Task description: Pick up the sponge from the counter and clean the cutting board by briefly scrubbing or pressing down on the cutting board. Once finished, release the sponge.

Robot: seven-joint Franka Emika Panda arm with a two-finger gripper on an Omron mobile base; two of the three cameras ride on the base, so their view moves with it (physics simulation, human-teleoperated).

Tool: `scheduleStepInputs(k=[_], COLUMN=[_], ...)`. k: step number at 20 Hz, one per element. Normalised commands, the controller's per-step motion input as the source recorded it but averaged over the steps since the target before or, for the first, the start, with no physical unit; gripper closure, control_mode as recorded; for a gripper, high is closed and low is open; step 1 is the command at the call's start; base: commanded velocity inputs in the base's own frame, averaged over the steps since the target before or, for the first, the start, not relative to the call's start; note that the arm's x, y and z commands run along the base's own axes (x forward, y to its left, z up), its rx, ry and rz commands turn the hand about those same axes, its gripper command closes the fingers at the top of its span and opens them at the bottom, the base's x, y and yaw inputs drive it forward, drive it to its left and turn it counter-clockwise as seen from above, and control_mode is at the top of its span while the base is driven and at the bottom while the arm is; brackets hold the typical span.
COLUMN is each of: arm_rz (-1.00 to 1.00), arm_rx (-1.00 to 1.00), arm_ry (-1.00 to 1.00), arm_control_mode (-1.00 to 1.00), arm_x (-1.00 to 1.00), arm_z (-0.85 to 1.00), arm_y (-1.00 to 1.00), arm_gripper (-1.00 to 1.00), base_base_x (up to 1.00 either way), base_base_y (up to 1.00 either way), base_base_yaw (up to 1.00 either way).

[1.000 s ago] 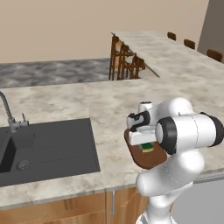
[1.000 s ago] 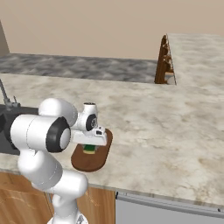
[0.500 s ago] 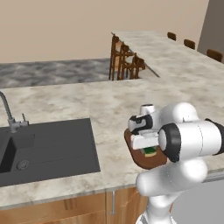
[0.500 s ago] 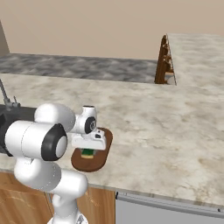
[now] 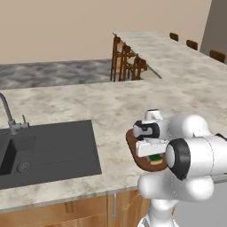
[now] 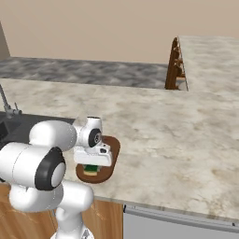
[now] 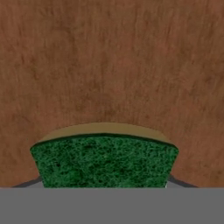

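The sponge (image 7: 104, 159), dark green on top with a yellow base, is held between my gripper's (image 7: 104, 183) fingers and rests on the cutting board (image 7: 109, 65). In the left base view the gripper (image 5: 154, 155) points down, shut on the sponge (image 5: 156, 159), over the near end of the dark brown board (image 5: 132, 142). The board lies on the marbled counter (image 5: 111, 102) close to its front edge. From the right base view the sponge (image 6: 91, 169) shows under the gripper (image 6: 92, 165) on the board (image 6: 113, 148).
A dark grey sink (image 5: 48, 146) with a faucet (image 5: 9, 116) lies to the left of the board. Wooden chairs (image 5: 126, 62) stand at the far counter's corner. Open worktop (image 6: 177, 135) stretches to the right and behind the board.
The arm's elbow has sunk lower, and the hand with the sponge has shifted slightly along the board toward the counter's front. The grip is unchanged.
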Motion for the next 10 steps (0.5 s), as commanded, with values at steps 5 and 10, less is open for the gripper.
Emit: scheduleStepInputs(k=[5, 10], arm_rz=[0.00, 0.00], arm_rx=[0.00, 0.00], arm_ry=[0.04, 0.00], arm_control_mode=[-1.00, -1.00], arm_x=[-0.31, -0.01], arm_z=[-0.62, -0.59], arm_y=[0.00, -0.16], arm_gripper=[1.00, 1.00], base_base_x=[0.00, 0.00], base_base_y=[0.00, 0.00], base_base_yaw=[0.00, 0.00])
